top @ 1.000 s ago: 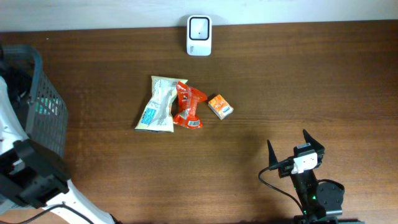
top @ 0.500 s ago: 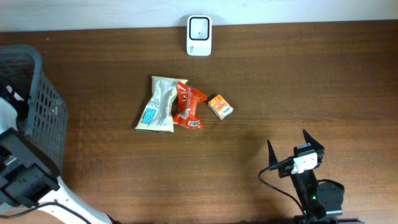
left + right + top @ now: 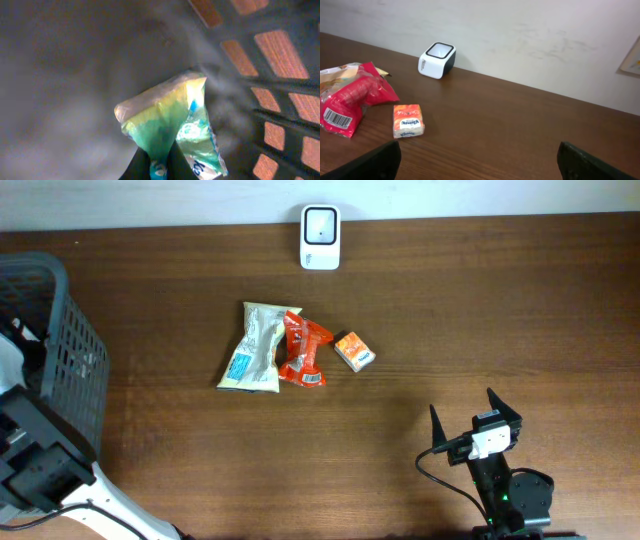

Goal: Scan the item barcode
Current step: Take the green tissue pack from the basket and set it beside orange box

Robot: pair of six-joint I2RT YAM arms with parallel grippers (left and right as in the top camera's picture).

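Currently the green-yellow packet (image 3: 170, 120) lies inside the basket (image 3: 280, 75), left jaws clamped on its near end; right jaws apart, well above the table (image 3: 400, 310). Judged light, soft, slick film, likely to flop and crumple, so the sealed edge looks the surest hold. Long axis runs away from the left jaws, crimped far end tilted toward the basket wall.

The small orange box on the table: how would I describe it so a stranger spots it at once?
On the brown wooden table, look in front of the white scanner at the far edge, where three items lie in a row. The small orange box is the rightmost, beside the red packet; it alone is a carton, not a crinkled bag.
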